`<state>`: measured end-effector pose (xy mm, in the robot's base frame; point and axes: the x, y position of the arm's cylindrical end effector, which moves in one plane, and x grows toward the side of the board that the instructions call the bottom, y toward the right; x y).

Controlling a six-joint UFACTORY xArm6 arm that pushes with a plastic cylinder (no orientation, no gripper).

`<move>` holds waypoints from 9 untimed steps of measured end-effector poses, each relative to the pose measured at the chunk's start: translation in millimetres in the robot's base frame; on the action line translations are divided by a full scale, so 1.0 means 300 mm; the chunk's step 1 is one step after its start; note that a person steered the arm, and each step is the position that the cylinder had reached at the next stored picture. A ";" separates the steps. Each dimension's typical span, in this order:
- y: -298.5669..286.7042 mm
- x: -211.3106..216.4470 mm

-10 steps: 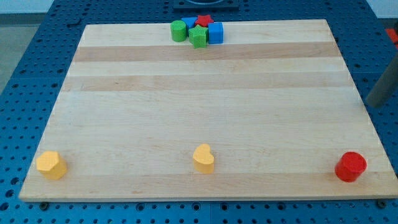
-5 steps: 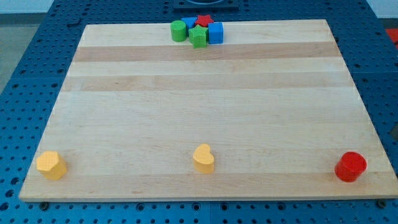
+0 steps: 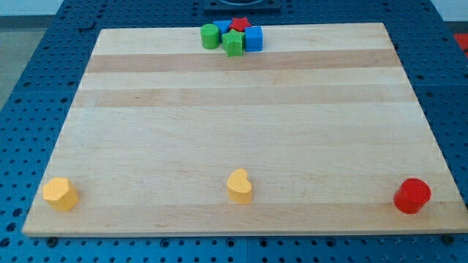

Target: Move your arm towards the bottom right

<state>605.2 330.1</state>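
**A:** Where is my tip, and is it pressing on anything?

**B:** It does not show anywhere in the view, so its place among the blocks cannot be told, nor whether it touches one. The bottom right corner of the wooden board (image 3: 241, 139) holds only the red cylinder (image 3: 412, 195), standing upright close to the view's bottom edge and near the right edge.

**A:** What are the blocks like?

**B:** Small, solid, matte-painted pieces. Along the view's bottom edge sit three, well apart from one another: the red cylinder at right, a yellow heart-shaped block (image 3: 240, 185) near the middle, and a second yellow block (image 3: 60, 193) at the left corner, rounded with faceted sides; its exact shape is hard to make out. At the view's top edge, a tight cluster: a green cylinder (image 3: 210, 36) on the left, a green block (image 3: 233, 42) with a star-like outline just beside it, a blue cube (image 3: 253, 38) on the right, a red star (image 3: 239, 25) behind, and another blue block (image 3: 223, 27) mostly hidden between them. They appear to touch one another.

**A:** And the surface?

**B:** The board is pale, smooth wood, made of long planks running left to right, with a faintly darker band near the top. It rests on a blue perforated table (image 3: 29, 80) with regular rows of holes. A dark object (image 3: 241, 6) shows at the view's top centre, cut off by the frame
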 end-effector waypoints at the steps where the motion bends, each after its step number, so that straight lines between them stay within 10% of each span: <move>1: -0.001 0.028; 9: -0.103 0.042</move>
<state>617.9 299.2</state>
